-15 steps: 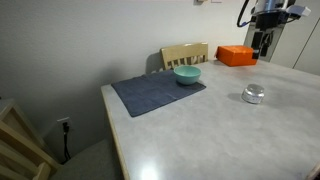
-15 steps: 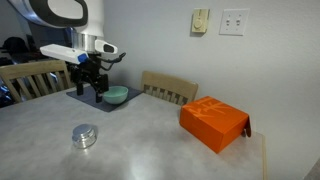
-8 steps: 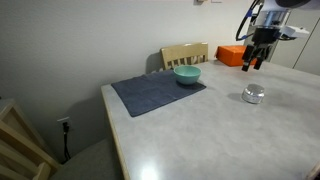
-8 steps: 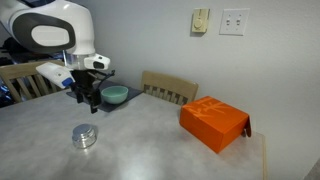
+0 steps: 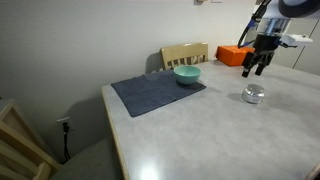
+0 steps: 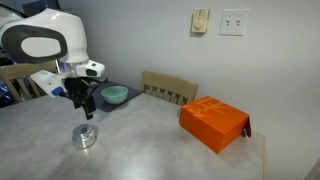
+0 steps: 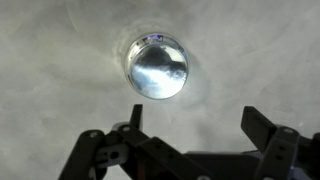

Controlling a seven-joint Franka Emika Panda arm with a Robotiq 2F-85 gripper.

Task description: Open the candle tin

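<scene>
- Filling most of both exterior views, the pale grey table [image 5: 190, 135] carries all the other things.
- The white robot arm [image 6: 45, 45] reaches down over the table, above the side where the tin stands.
- A wooden chair [image 5: 185, 53] stands behind the far edge of the table, close to the wall.
- A dark blue-grey mat [image 5: 158, 94] lies flat near one corner of the table.
- The orange box [image 6: 213, 123] sits on the table, well apart from the tin.
- The teal bowl [image 5: 187, 75] stands at the back edge of the mat.
- The gripper [image 7: 193, 130] hangs above the table with its jaws spread wide and nothing between them. In an exterior view the gripper [image 5: 254, 71] is over the tin and does not touch it.
- The candle tin [image 7: 158, 66] stands upright on the bare table with its shiny lid on. In the wrist view it lies ahead of the two fingers, not between them. In an exterior view the candle tin [image 6: 84, 136] is just under the gripper.
</scene>
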